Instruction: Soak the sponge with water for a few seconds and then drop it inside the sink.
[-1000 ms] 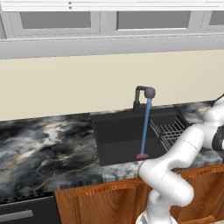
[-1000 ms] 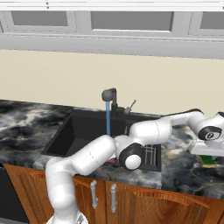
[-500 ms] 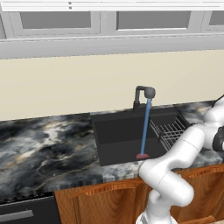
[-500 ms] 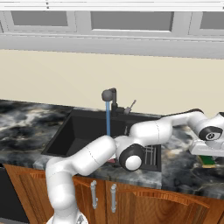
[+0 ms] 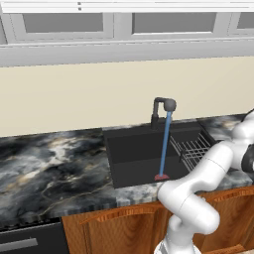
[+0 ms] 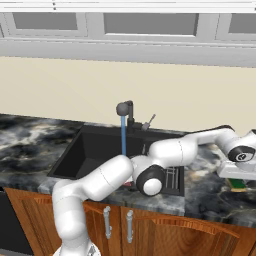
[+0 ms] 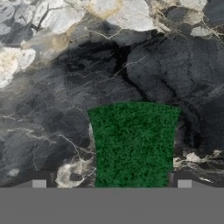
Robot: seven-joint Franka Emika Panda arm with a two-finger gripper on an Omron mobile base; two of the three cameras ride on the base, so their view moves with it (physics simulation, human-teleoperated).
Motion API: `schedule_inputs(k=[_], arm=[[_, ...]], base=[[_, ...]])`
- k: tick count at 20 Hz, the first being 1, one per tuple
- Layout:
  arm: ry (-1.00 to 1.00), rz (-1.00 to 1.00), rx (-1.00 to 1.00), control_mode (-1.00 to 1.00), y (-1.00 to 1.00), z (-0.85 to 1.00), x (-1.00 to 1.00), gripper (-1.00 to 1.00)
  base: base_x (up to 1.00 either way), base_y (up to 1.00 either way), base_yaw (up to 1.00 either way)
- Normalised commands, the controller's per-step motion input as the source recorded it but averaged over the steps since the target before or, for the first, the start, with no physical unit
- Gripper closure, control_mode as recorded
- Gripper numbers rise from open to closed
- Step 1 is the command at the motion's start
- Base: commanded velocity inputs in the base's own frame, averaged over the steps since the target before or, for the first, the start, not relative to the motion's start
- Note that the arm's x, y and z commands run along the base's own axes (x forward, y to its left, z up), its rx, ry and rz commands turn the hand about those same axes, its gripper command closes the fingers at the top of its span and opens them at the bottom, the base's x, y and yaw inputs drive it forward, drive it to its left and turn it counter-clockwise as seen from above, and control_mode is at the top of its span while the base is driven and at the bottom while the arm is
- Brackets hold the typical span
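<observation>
Water (image 5: 164, 144) is running from the tap (image 5: 163, 106) in a thin blue line down into the black sink (image 5: 134, 154). Far to the right of the sink, the sponge (image 7: 134, 144) is lying green side up on the dark marbled worktop (image 7: 65, 78). The tool (image 7: 111, 183) is hanging right over it with its jaws spread wide, one tip on each side of the sponge, not squeezing it.
</observation>
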Motion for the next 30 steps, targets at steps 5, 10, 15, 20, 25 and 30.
schedule_inputs(k=[5, 10, 15, 20, 25, 30], arm=[[-0.09, 0.00, 0.00, -1.00, 0.00, -0.15, 0.00, -1.00], [-0.06, 0.00, 0.00, -1.00, 0.00, -0.18, 0.00, -1.00], [0.03, 0.00, 0.00, -1.00, 0.00, -0.36, -0.21, -1.00], [0.13, 0.00, 0.00, -1.00, 0.00, -0.62, -0.17, -1.00], [0.12, 0.00, 0.00, -1.00, 0.00, -0.71, -0.05, -1.00], [0.06, 0.00, 0.00, -1.00, 0.00, -0.93, 0.00, -1.00]], base=[[0.00, 0.00, 0.00], [0.00, 0.00, 0.00], [0.00, 0.00, 0.00], [0.00, 0.00, 0.00], [0.00, 0.00, 0.00], [0.00, 0.00, 0.00]])
